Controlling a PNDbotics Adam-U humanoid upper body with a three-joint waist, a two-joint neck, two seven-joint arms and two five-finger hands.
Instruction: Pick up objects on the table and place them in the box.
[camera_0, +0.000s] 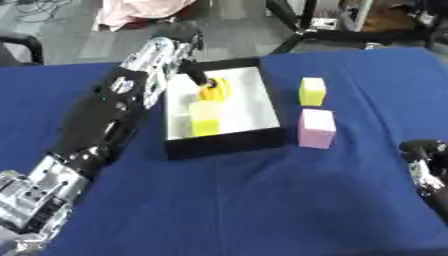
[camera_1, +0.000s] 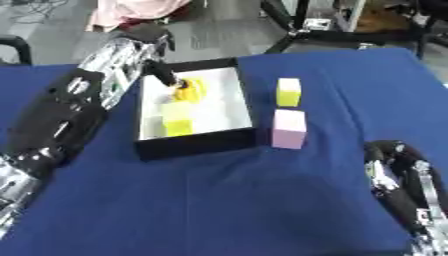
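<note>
Box (camera_0: 229, 141), black outside with a white floor, is my landmark on the blue table (camera_0: 262, 210). My left hand (camera_0: 198, 76) reaches down into its far end, dark fingers curled round a banana-like yellow object (camera_0: 214, 90) that hangs just over the white floor. Inside the box, nearer its front wall, stands a pale yellow block (camera_0: 206, 118). Right of the box, just beside its front corner, I see a pink block (camera_0: 316, 128); beyond that, level with the box's middle, a yellow-green block (camera_0: 311, 91). Both are apart from the wall. My right hand (camera_1: 398, 167) rests well right of the box near the lower corner, fingers relaxed, holding nothing.
</note>
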